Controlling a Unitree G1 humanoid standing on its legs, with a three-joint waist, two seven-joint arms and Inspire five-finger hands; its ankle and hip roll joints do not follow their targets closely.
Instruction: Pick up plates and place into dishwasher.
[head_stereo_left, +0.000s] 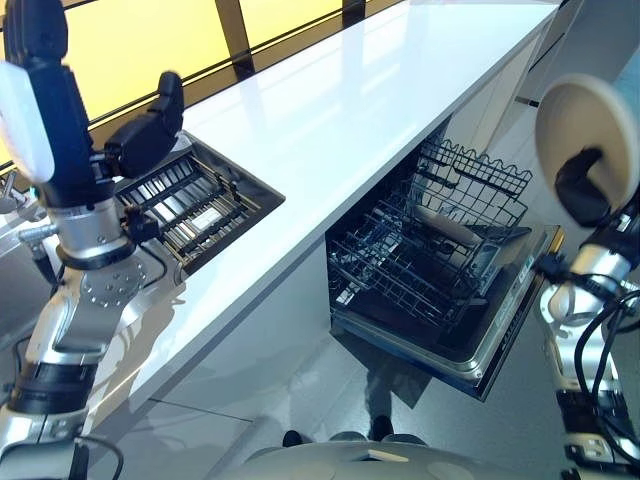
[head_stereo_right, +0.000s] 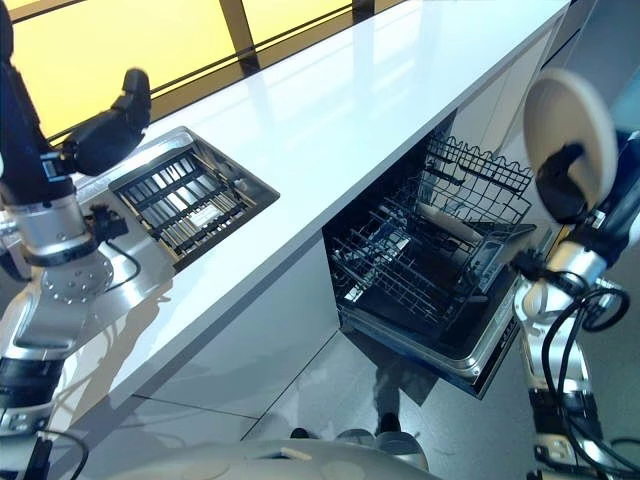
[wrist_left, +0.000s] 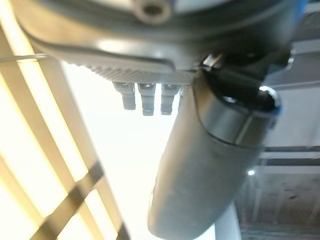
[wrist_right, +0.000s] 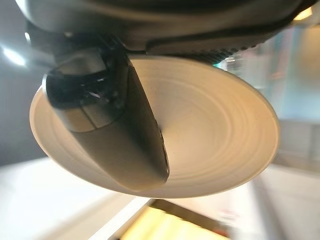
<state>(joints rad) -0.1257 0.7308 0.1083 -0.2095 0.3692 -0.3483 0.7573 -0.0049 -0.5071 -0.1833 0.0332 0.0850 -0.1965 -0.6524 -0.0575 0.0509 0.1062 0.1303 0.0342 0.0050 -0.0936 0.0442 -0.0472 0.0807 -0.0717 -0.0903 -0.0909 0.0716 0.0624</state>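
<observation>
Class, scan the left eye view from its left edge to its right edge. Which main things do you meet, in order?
Left robot hand → sink rack → white countertop → open dishwasher → plate held by the right robot hand.

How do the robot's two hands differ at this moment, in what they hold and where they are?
The right hand grips a pale round plate, thumb across its face; the left hand holds nothing. The right hand is raised beside the open dishwasher and its pulled-out rack; the left hand is raised over the sink with its dish rack. Both are dark and lifted above the counter.
</observation>
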